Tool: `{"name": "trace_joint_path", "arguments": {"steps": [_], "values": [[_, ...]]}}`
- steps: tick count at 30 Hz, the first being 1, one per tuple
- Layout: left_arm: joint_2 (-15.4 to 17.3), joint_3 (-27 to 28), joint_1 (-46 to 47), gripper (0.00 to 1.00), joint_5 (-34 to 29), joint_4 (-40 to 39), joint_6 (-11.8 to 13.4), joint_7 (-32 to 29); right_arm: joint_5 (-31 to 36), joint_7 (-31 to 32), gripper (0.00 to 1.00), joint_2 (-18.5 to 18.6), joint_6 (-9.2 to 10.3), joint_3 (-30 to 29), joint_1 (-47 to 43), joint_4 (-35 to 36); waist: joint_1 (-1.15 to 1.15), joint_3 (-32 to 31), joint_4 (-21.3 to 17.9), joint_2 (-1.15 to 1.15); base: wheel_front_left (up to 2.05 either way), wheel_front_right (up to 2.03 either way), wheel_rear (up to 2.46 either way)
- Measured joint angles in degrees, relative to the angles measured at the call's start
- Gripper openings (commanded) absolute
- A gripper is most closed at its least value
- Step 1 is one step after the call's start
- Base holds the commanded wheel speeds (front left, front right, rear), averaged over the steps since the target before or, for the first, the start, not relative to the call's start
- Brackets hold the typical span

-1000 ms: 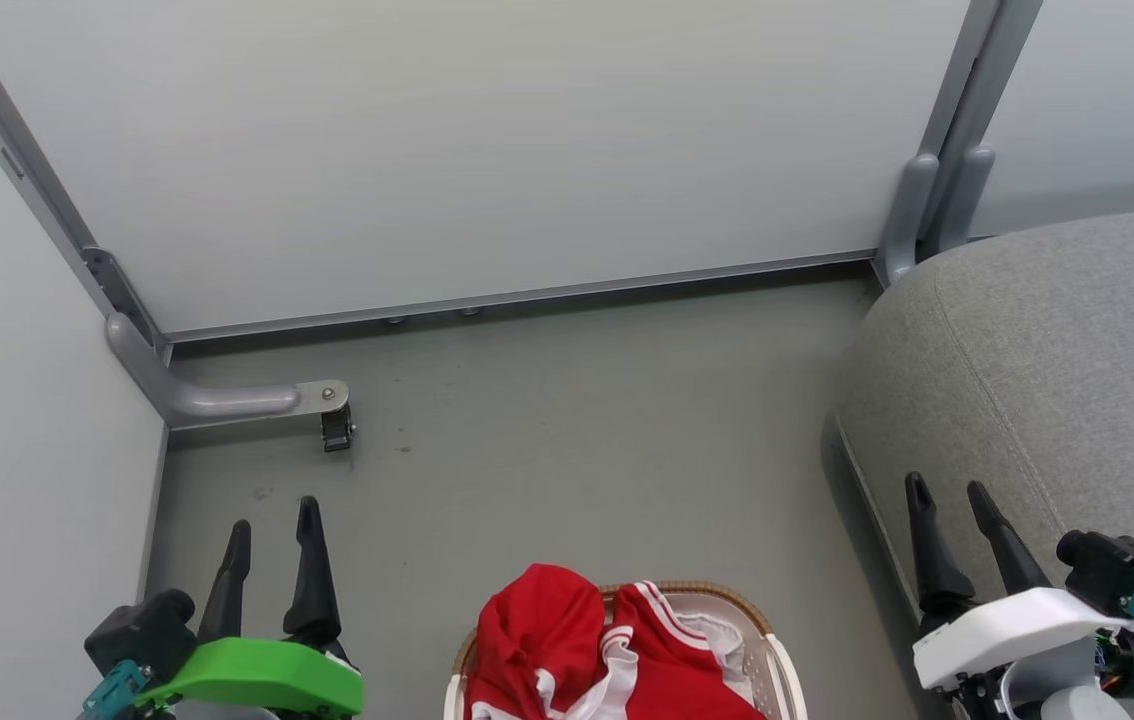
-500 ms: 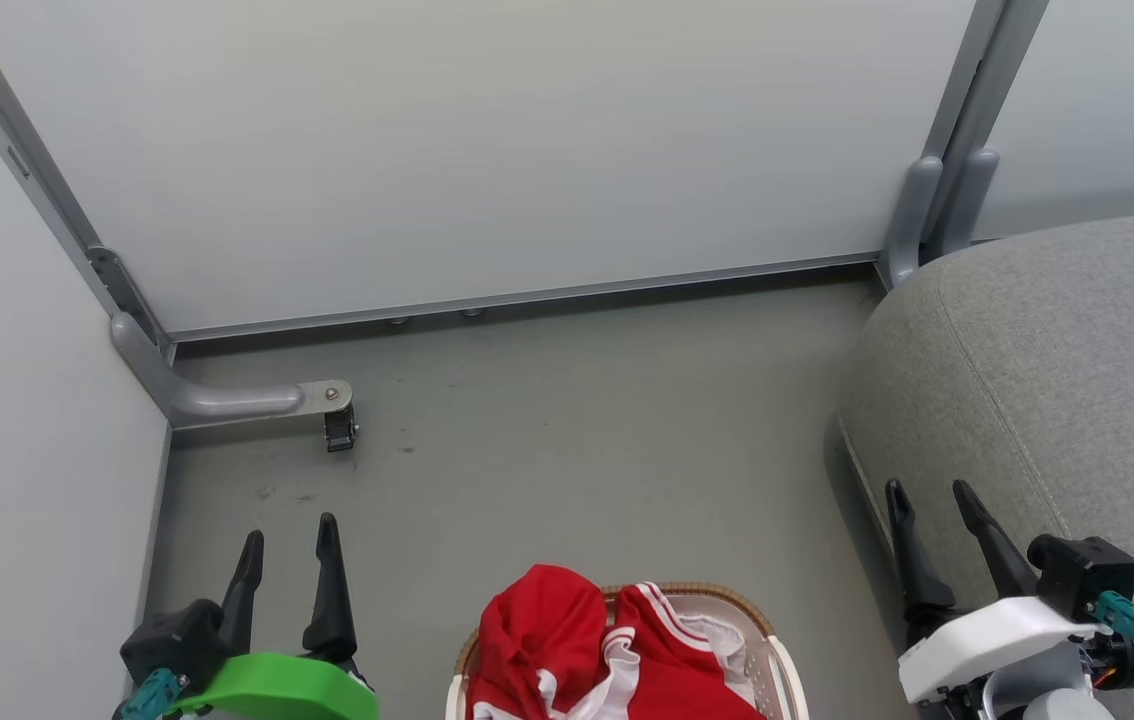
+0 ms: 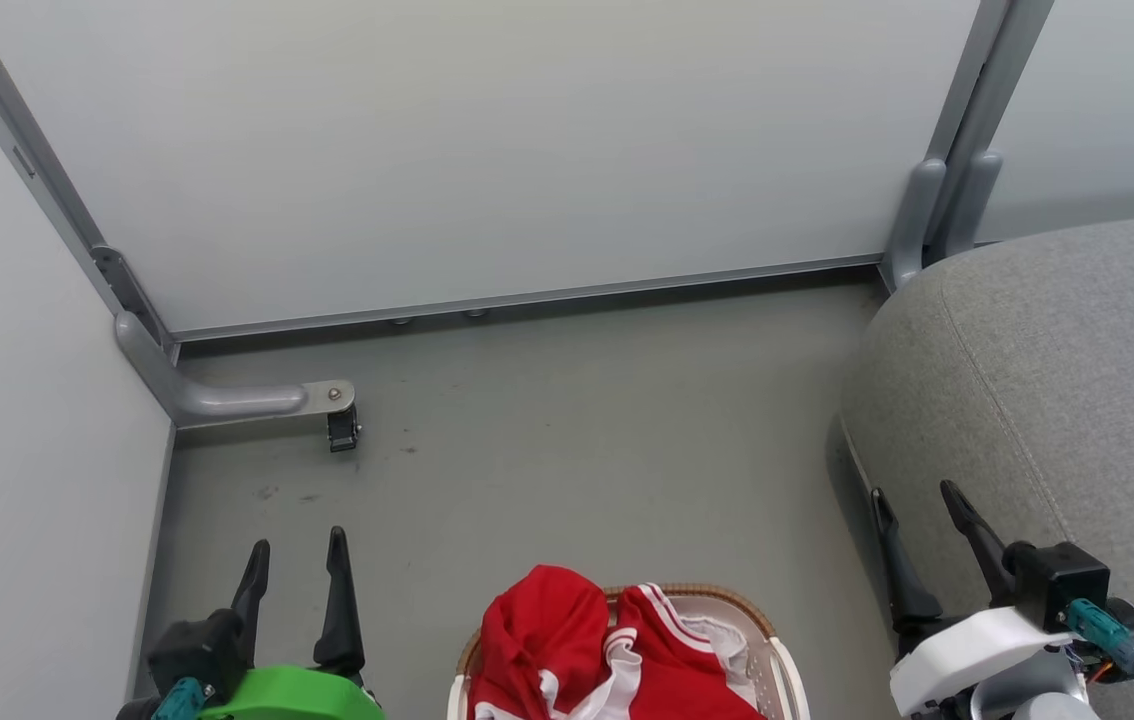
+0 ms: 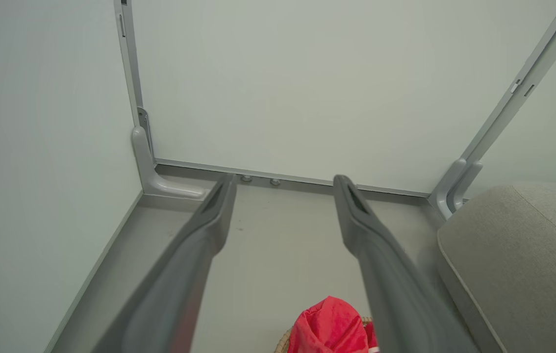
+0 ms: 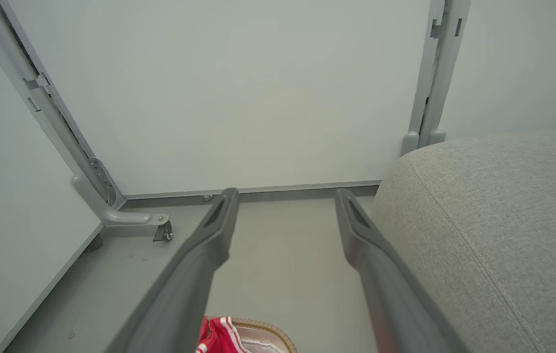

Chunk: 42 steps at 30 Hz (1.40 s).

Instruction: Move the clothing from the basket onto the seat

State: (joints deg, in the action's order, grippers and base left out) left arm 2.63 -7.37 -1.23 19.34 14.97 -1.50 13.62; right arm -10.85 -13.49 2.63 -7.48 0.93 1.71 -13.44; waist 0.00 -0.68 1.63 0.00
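Red clothing (image 3: 587, 650) with white stripes is heaped in the basket (image 3: 777, 665) at the bottom middle of the head view; the brown rim shows behind it. The clothing (image 4: 329, 326) peeks in low between the left fingers, and the clothing (image 5: 216, 336) with the basket (image 5: 263, 328) shows in the right wrist view. The grey seat (image 3: 1057, 400) fills the right side, also as the seat (image 4: 518, 264) and the seat (image 5: 493, 230). My left gripper (image 3: 297, 545) stands open left of the basket, holding nothing. My right gripper (image 3: 915, 492) stands open at the seat's front edge, holding nothing.
Pale partition panels (image 3: 467, 150) close off the back and left. A grey partition foot with a caster (image 3: 339, 428) juts onto the floor at the left. Another grey post (image 3: 937, 210) stands at the seat's back corner. Bare grey floor (image 3: 587, 420) lies between basket and panels.
Both grippers have drawn back toward the bottom of the head view, the left shifting right and the right shifting left. Both stay open. The clothing and basket have not moved.
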Motion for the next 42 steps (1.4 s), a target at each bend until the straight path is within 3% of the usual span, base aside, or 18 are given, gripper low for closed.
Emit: {"name": "trace_joint_path", "arguments": {"steps": [15,42], "values": [[0.04,-0.98,-0.51,1.0,-5.1,0.94,0.48,1.43,6.17,-1.52,1.0,0.07,-0.01,0.57,-0.17,-0.36,0.0,-0.06,0.2,0.0,0.0,0.0,0.0],[0.05,-1.08,-0.51,1.0,-5.11,0.77,0.43,1.51,6.13,-1.52,1.0,0.08,-0.02,0.27,-0.19,-0.29,0.0,0.61,-0.1,0.0,0.0,0.0,0.0]]}}
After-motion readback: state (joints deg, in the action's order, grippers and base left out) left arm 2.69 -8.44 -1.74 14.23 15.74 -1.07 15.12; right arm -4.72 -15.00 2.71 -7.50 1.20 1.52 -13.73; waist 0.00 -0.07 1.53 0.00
